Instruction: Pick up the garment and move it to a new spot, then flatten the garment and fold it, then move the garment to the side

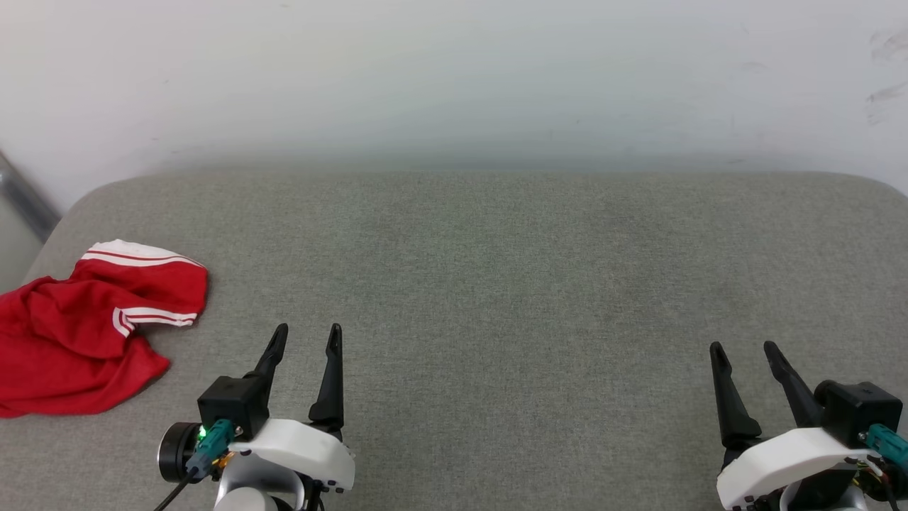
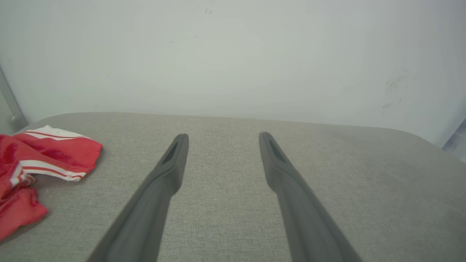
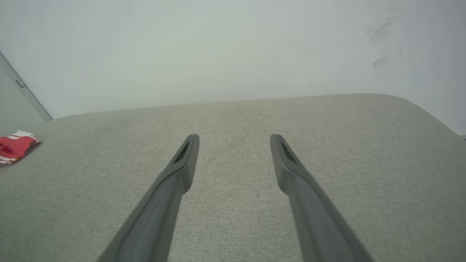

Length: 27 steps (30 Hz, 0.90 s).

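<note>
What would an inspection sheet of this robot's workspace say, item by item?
Surface: grey woven pad, rounded corners, lying flat.
Job's things: garment, red with white striped trim, crumpled at the pad's left edge, not yet flattened.
Clutter: nothing seen.
Grippers: left gripper and right gripper both open, holding nothing, apart from the garment.
Cables: dark cable and teal plug at the left wrist.
Surroundings: pale wall behind, scuffed at upper right; metal strip at far left.

garment point(image 1: 64, 333): red, white striped trim | surface point(image 1: 496, 284): grey | wall point(image 1: 454, 71): white
</note>
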### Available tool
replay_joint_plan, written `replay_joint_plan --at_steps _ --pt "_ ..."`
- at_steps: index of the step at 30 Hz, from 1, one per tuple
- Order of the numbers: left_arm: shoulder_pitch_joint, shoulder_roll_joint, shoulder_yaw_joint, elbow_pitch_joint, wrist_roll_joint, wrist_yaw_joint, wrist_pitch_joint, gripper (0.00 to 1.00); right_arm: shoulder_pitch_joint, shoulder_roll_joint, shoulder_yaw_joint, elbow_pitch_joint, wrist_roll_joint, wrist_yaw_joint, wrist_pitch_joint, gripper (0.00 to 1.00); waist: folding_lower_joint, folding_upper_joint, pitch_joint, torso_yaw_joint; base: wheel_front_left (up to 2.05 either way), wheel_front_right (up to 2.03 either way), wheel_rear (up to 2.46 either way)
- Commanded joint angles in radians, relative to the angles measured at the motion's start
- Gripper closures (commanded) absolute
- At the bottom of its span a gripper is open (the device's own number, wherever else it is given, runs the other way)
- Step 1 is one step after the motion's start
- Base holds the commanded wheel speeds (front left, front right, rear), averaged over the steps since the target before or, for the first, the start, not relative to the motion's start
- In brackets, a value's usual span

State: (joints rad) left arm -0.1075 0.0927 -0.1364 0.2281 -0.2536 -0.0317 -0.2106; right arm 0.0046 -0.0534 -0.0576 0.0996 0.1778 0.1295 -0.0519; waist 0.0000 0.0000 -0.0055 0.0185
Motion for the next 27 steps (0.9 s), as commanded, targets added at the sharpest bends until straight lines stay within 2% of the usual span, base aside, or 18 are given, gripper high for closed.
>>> replay_joint_plan --at_steps 1,21,27 --pt "-0.013 0.005 -0.004 0.000 0.022 0.004 -0.008 0.00 0.006 0.002 0.001 -0.006 -0.020 0.002 -0.002 0.00 0.0000 0.0000 0.000 0.000 0.00 0.00 0.00" --pt "-0.023 -0.019 -0.005 0.051 0.097 -0.013 -0.043 0.00 -0.002 0.004 -0.026 0.001 -0.098 0.001 -0.034 0.00 0.0000 0.0000 -0.002 0.013 0.00 0.00 0.00" --pt "-0.033 -0.023 -0.003 0.071 0.123 -0.015 -0.052 0.00 -0.003 0.004 -0.019 -0.006 -0.136 0.001 -0.038 0.00 0.0000 0.0000 -0.001 0.047 0.00 0.00 0.00"
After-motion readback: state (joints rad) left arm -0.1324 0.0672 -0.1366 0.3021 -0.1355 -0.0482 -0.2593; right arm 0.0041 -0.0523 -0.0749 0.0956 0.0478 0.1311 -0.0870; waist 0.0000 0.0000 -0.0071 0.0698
